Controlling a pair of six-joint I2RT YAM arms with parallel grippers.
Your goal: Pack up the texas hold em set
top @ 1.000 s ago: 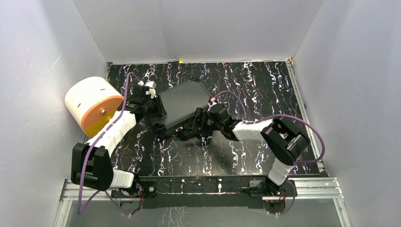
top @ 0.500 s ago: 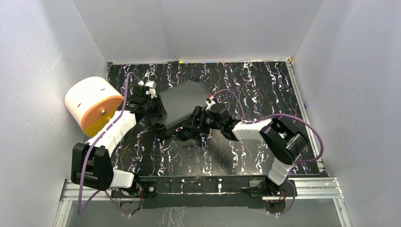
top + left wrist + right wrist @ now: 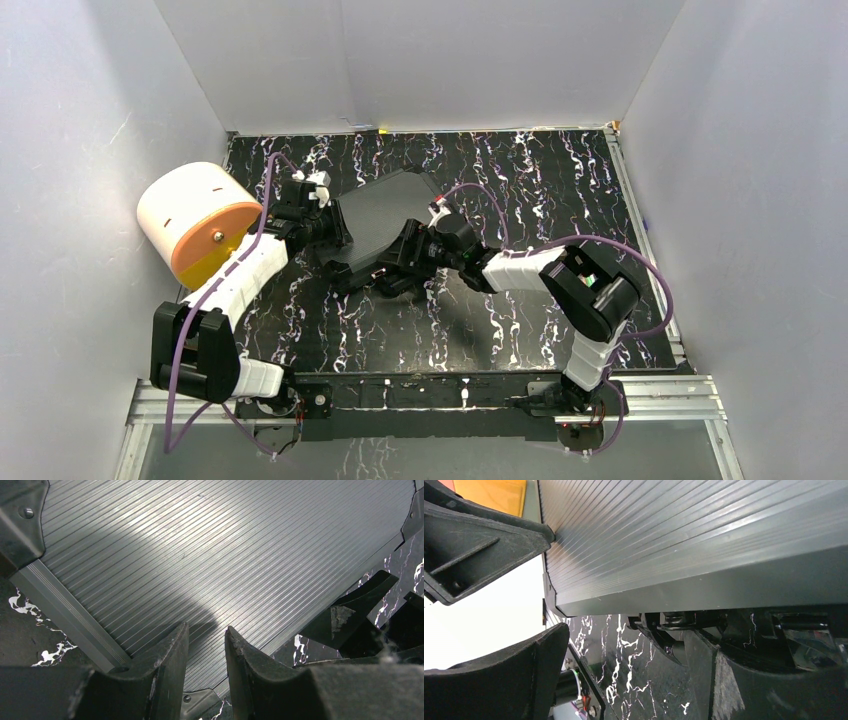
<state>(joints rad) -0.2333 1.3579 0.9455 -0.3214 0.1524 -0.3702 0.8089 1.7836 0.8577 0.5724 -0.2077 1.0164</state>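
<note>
The set's black case (image 3: 385, 208) lies shut and slanted on the marbled mat. Its ribbed lid (image 3: 200, 545) fills the left wrist view. My left gripper (image 3: 322, 222) sits over the case's left end, its jaws (image 3: 206, 627) a narrow gap apart with only lid showing between them. My right gripper (image 3: 395, 270) is at the case's near long side, jaws wide apart (image 3: 639, 645). The case's side wall (image 3: 704, 592) and its black handle (image 3: 671, 640) hang just ahead of that gap, touching neither finger. No chips, cards or button show.
A big white-and-orange cylinder (image 3: 195, 222) lies at the left edge of the mat, just behind my left arm, and shows as orange (image 3: 489, 492) in the right wrist view. White walls close in on three sides. The metal frame rail (image 3: 430, 395) runs along the near edge.
My right gripper has slid a little to the left along the case's near side, and its jaws have narrowed slightly. The left arm and the case have not moved.
</note>
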